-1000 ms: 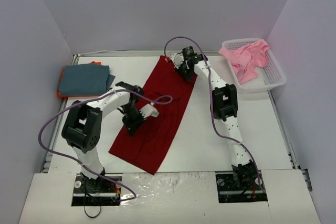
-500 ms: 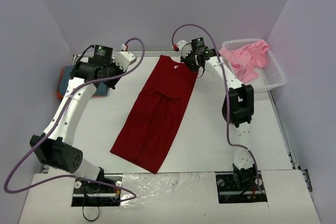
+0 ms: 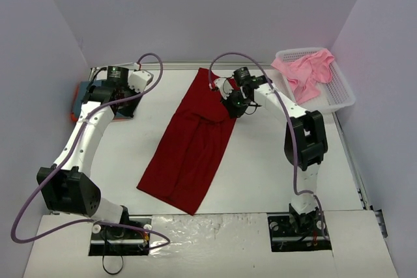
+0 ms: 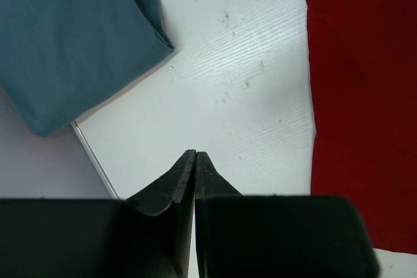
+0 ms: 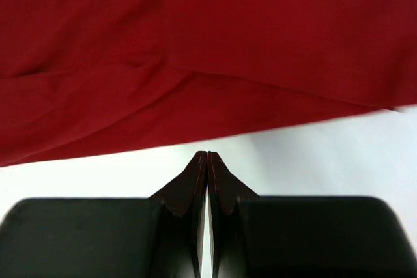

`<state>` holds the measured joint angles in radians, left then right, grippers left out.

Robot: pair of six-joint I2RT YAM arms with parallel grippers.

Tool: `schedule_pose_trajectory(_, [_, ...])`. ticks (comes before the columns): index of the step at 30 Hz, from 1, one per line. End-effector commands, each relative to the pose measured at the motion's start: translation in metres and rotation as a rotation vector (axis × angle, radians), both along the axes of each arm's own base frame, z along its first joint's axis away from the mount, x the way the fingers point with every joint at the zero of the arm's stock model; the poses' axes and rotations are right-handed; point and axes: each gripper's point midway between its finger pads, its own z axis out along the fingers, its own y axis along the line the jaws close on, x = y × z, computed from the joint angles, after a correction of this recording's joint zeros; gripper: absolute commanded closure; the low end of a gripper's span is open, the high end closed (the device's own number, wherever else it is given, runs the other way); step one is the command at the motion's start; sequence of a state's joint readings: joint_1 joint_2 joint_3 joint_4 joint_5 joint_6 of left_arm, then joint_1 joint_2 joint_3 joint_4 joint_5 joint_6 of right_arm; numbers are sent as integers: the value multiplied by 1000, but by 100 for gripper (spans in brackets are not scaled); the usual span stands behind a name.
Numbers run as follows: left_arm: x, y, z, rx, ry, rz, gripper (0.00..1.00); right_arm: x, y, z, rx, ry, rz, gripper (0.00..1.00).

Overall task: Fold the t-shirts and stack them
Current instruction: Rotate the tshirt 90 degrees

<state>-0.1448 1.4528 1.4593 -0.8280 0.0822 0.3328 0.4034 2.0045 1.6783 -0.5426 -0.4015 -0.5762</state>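
- Lying across the middle of the table [image 3: 260, 180] was the red shirt [image 3: 192, 144], folded lengthwise into a long strip that ran slantwise from the far edge toward the near left.
- A white basket [image 3: 339, 99] stood at the far right corner with the pink shirt [image 3: 303, 73] bunched inside it and spilling over its rim.
- At the far left edge sat the folded teal shirt [image 4: 71, 30], and a sliver of orange cloth [image 3: 73, 117] peeked out from under it.
- The left arm reached over that stack and covered most of it from above, its purple cable looping wide around the arm.
- The left gripper [image 4: 195, 155] was closed with its fingers pressed flat together and nothing between them; it hung over bare table, between the teal shirt and the red shirt's edge, touching neither.
- The right gripper [image 5: 206, 155] was likewise pinched shut and held nothing; its tips sat just off the red shirt's right edge, over white table, near the far end of the strip.
- Whether the right tips rested on the table or hovered above it I could not tell.
- The orange cloth showed too little to make out its shape.
- From the left wrist the red shirt was cut off at the picture's right side.
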Motion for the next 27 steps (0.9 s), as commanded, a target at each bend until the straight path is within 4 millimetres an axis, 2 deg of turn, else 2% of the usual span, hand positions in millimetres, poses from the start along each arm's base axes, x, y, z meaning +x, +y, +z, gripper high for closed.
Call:
schedule_pose_trajectory(1, [4, -1, 19, -24, -80, 21, 98, -34, 18, -18, 9, 124, 75, 100])
schedule_pose_trajectory(5, [3, 4, 12, -8, -74, 25, 98, -49, 34, -33, 22, 184, 110, 100])
schedule_pose_trajectory(9, [-2, 8, 3, 1, -61, 27, 98, -62, 43, -56, -3, 247, 137, 100])
schedule_pose_trajectory(14, [-3, 11, -5, 10, -45, 28, 98, -67, 38, -80, -62, 288, 126, 100])
schedule_pose_trajectory(17, [-3, 12, -10, 12, -36, 27, 98, -63, 30, -89, -105, 290, 102, 100])
schedule_pose_trajectory(21, [0, 12, -18, 11, -18, 22, 98, -46, 21, -94, -146, 264, 63, 100])
schedule_pose_trajectory(22, [2, 12, -20, 6, -17, 22, 98, -33, 20, -89, -141, 239, 46, 100])
schedule_pose_trajectory(25, [5, 11, -26, -9, -11, 32, 98, -14, 15, -94, -174, 215, 14, 100])
schedule_pose_trajectory(27, [5, 9, -32, -20, 2, 32, 98, 9, 17, -92, -186, 173, 2, 100])
